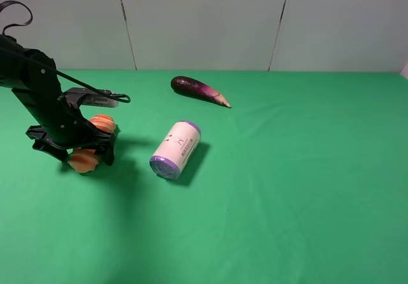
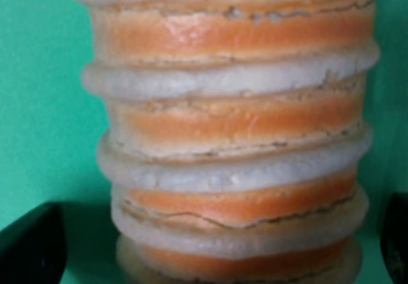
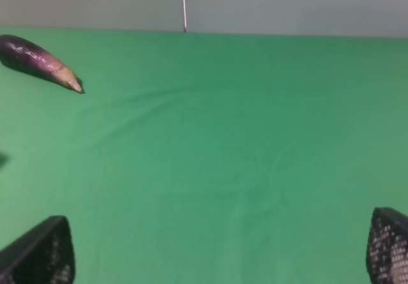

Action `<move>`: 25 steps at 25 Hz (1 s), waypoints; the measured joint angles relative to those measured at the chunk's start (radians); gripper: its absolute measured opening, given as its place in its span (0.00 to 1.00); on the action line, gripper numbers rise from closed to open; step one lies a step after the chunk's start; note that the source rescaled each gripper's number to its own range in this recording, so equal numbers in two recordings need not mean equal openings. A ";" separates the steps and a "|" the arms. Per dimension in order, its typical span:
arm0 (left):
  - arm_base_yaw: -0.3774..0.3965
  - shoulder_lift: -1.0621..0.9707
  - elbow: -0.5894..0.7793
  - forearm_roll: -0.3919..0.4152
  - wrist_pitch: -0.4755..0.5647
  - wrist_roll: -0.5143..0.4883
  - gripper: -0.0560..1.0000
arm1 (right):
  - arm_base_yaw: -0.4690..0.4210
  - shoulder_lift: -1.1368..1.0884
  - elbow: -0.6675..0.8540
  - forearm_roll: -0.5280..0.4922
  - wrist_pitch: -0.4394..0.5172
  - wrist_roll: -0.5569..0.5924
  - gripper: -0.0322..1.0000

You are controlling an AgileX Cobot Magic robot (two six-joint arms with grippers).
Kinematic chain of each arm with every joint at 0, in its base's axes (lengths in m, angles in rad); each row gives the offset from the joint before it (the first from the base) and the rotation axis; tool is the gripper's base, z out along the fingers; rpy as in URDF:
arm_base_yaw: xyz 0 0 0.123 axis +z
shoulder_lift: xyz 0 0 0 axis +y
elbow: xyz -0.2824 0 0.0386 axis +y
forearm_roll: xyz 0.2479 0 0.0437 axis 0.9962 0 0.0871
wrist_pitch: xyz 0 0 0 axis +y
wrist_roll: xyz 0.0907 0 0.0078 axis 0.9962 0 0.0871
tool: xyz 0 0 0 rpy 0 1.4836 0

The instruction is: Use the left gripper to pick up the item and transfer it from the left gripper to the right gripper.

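The item [image 1: 102, 124], an orange roll with pale cream spiral ribs, lies on the green table at the left. My left gripper [image 1: 75, 145] is lowered over its middle, so only the two ends show in the exterior high view. Close up, the item [image 2: 236, 143] fills the left wrist view, and the left gripper [image 2: 210, 246] stands open with a dark fingertip [image 2: 32, 249] on either side, apart from the roll. The right gripper [image 3: 220, 252] is open above bare green cloth, holds nothing, and is out of the exterior high view.
A white cylinder with purple ends [image 1: 175, 149] lies just right of the item. A dark purple eggplant [image 1: 199, 90] rests further back, also seen from the right wrist as the eggplant [image 3: 39, 62]. A grey wall [image 1: 204, 22] borders the table's far edge.
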 joint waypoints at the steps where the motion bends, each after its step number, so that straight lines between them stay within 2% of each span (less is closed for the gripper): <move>1: 0.000 0.000 0.000 0.001 0.000 0.003 0.99 | 0.000 0.000 0.000 0.001 0.000 0.000 1.00; 4: 0.000 0.001 0.000 0.009 0.000 0.010 0.89 | 0.000 0.000 0.000 0.001 0.000 0.000 1.00; 6: 0.000 0.001 0.000 0.008 -0.002 0.014 0.77 | 0.000 0.000 0.000 0.001 0.000 0.000 1.00; 10: 0.000 0.001 0.000 0.008 -0.003 0.017 0.45 | 0.000 0.000 0.000 0.001 0.000 0.000 1.00; 13: 0.000 0.001 0.000 0.008 -0.003 0.017 0.28 | 0.000 0.000 0.000 0.001 0.000 0.000 1.00; 18: 0.000 0.001 0.000 0.008 -0.004 0.019 0.19 | 0.000 0.000 0.000 0.001 0.000 0.000 1.00; 25: 0.000 0.001 0.000 0.008 -0.053 0.019 0.15 | 0.000 0.000 0.000 0.001 0.000 0.000 1.00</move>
